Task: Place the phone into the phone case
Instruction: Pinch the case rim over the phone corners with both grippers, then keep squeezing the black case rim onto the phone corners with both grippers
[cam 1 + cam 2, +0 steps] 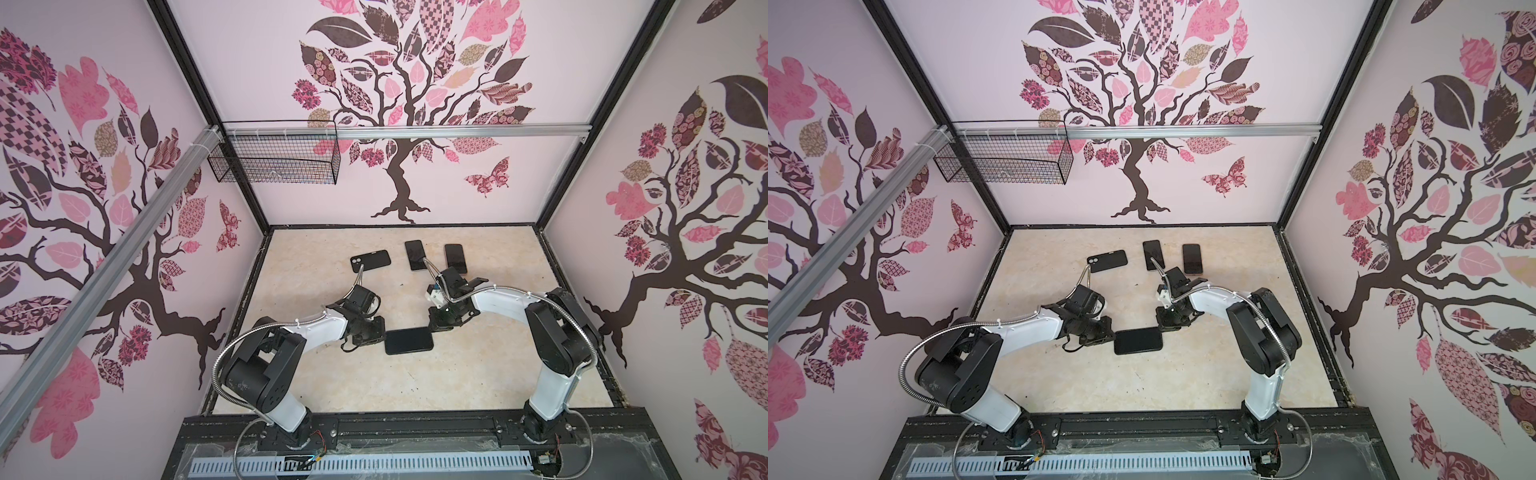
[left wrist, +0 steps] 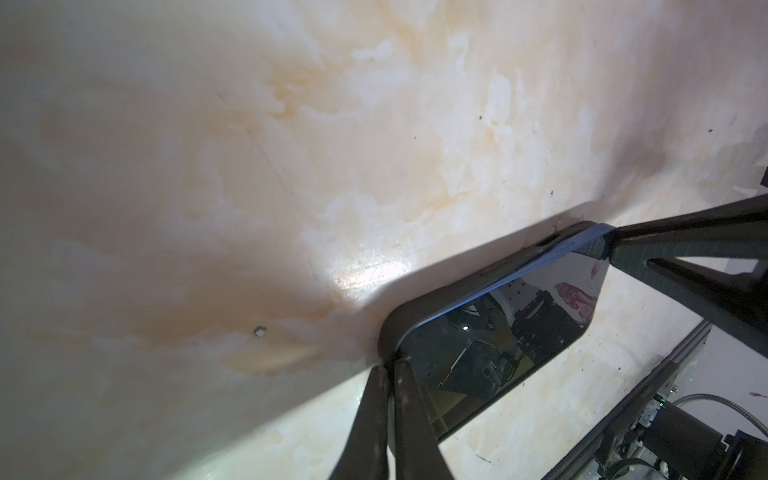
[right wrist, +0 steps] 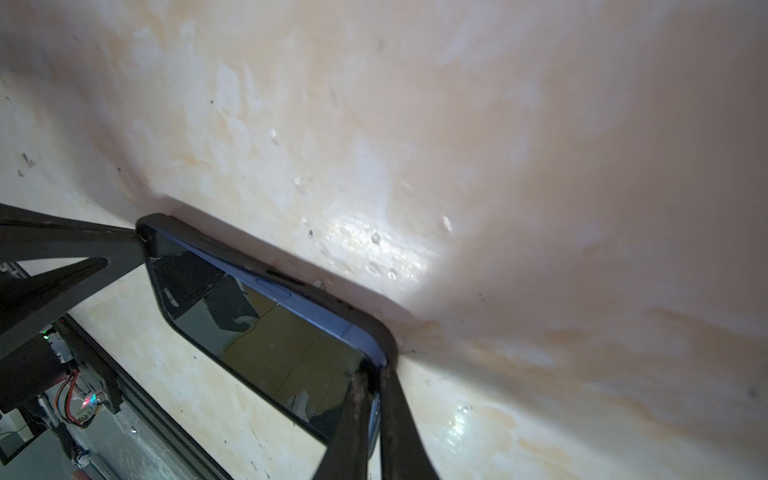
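The phone (image 1: 409,340) lies screen up in the black phone case (image 2: 436,303) in the middle of the table (image 1: 415,395). The left gripper (image 2: 388,365) and the right gripper (image 3: 374,372) are both squeezed shut, each pinching the case rim at 1 corner.

Phone (image 1: 409,340) lies flat, screen up, in the black phone case (image 2: 478,284) — blue edge showing above rim

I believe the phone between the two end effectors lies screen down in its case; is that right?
Not quite: the phone between the left end effector and the right end effector lies screen up in its case; both wrist views show the glossy glass reflecting.
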`<state>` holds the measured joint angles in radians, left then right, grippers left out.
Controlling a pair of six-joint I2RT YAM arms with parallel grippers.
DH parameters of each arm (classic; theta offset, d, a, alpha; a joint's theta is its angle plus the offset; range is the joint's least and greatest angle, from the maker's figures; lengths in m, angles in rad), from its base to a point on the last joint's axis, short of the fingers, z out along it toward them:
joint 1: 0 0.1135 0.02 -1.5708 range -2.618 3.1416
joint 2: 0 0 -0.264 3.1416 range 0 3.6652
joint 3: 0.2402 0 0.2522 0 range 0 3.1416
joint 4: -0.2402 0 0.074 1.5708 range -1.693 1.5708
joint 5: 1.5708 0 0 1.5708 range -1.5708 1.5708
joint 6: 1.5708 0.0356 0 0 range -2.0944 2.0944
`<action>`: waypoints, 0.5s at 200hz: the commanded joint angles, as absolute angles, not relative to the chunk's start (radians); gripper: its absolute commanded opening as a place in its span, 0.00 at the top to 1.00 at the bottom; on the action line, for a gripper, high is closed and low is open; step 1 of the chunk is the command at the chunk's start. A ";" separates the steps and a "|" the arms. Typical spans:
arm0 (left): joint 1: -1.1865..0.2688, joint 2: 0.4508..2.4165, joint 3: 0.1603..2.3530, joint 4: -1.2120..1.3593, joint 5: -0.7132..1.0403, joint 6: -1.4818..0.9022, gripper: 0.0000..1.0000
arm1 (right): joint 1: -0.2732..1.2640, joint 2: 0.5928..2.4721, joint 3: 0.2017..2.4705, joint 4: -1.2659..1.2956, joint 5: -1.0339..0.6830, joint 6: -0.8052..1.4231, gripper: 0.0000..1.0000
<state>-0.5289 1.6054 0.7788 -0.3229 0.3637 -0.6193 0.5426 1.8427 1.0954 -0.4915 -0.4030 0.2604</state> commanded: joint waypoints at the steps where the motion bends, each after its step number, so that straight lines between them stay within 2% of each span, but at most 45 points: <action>1: -0.536 1.657 0.755 -0.331 0.332 -0.601 0.93 | 0.628 2.015 1.040 -0.392 -0.327 0.244 0.91; 53: -0.536 1.658 0.757 -0.330 0.331 -0.604 0.93 | 0.657 2.055 1.051 -0.389 -0.293 0.254 0.91; 100: -0.536 1.657 0.753 -0.330 0.332 -0.604 0.93 | 0.674 2.092 1.049 -0.348 -0.342 0.268 0.91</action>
<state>-0.5282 1.6054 0.7788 -0.3229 0.3641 -0.6201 0.5697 1.8637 1.1267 -0.5388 -0.3550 0.2642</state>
